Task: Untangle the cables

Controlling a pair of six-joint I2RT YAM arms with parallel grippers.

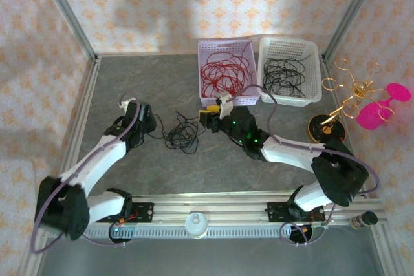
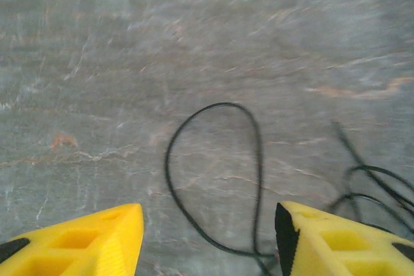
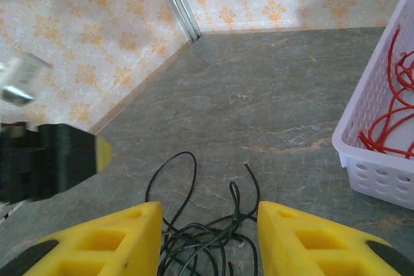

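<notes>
- Black and thin: loose black cables (image 1: 181, 136) in a small curly tangle on the grey stone-look table (image 1: 149, 88), near its middle, between the two grippers.
- Left gripper (image 1: 152, 126) just to the left of that tangle, pointing toward it.
- From the left wrist: left gripper (image 2: 207, 240) low over the table, yellow fingers (image 2: 97, 244) spread wide, nothing pinched between them.
- In that same view, one open loop of the loose black cables (image 2: 259, 166) flat on the table ahead of the gap, its lower end passing close by the right-hand finger. More strands curling away toward the right edge. Contact with the finger: cannot tell.
- Right gripper (image 1: 204, 121) just to the right of the tangle, in front of the lilac basket (image 1: 223, 42).
- From the right wrist: right gripper (image 3: 207, 240) also spread, yellow fingers (image 3: 310, 244) apart and gripping nothing. Loose black cables (image 3: 207, 244) bunched on the table in the gap and just ahead of it, one loop reaching further out.
- Across the tangle in that view, the left gripper (image 3: 102, 152): dark body, yellow tip.
- Red cables (image 1: 223, 72) heaped inside the lilac basket at the far side of the table. Also seen from the right wrist: red cables (image 3: 388, 127) behind the basket's perforated wall (image 3: 375, 172).
- Other black cables (image 1: 284, 77) coiled inside a white basket (image 1: 288, 40), right beside the lilac one.
- Gold wire stand (image 1: 352, 95) with two pink discs (image 1: 372, 116) at the table's right edge, well apart from the tangle.
</notes>
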